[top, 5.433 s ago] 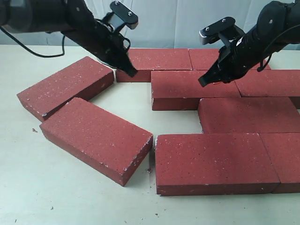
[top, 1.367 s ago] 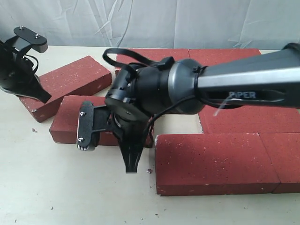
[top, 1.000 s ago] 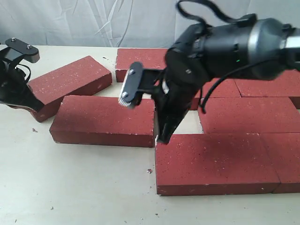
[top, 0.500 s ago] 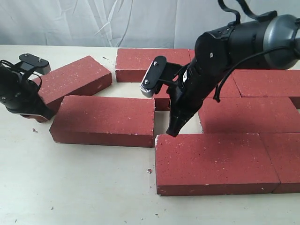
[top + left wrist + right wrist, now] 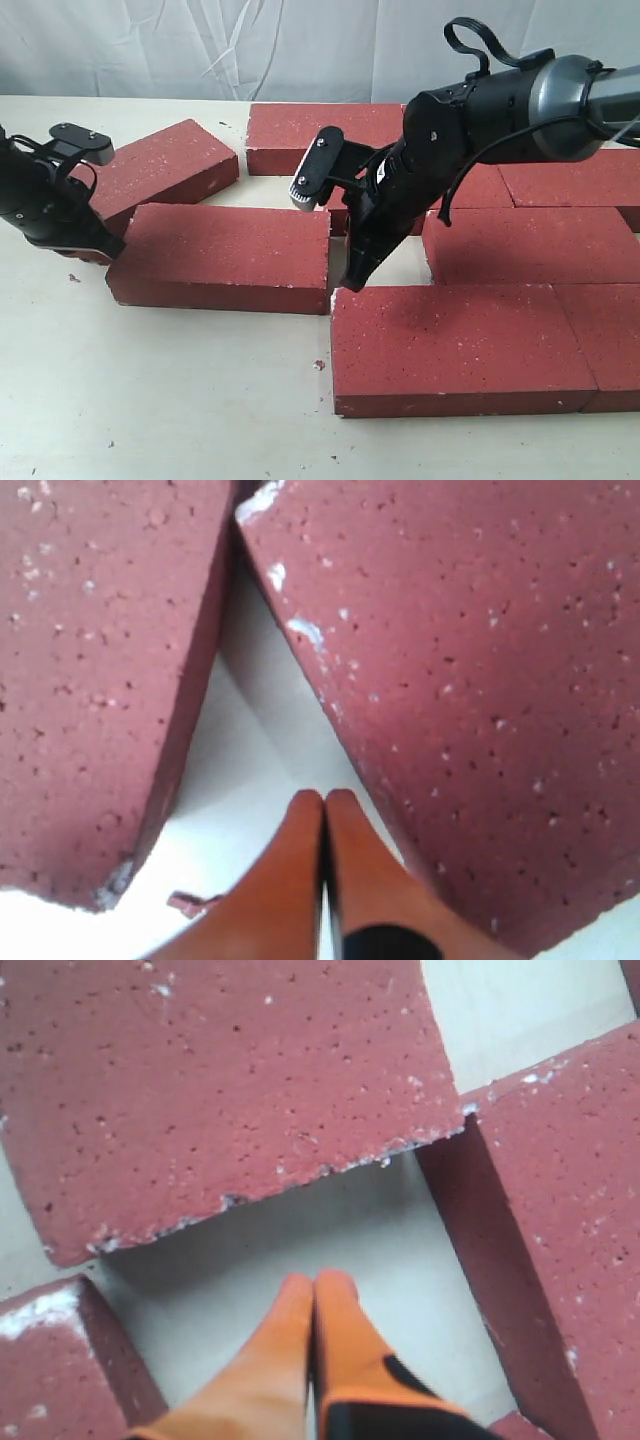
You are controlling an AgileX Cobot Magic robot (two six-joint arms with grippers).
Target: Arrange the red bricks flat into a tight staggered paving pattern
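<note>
Pointing into the gap walled in by red bricks (image 5: 455, 340), the right gripper (image 5: 353, 278) is closed, empty; the left gripper (image 5: 98, 252), closed too, sits between two splayed bricks

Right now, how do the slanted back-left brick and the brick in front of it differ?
The slanted brick lies skewed to the back row; the front brick runs parallel. The left gripper hides the slanted brick's end; the front brick shows almost whole. Both lie flat.
</note>
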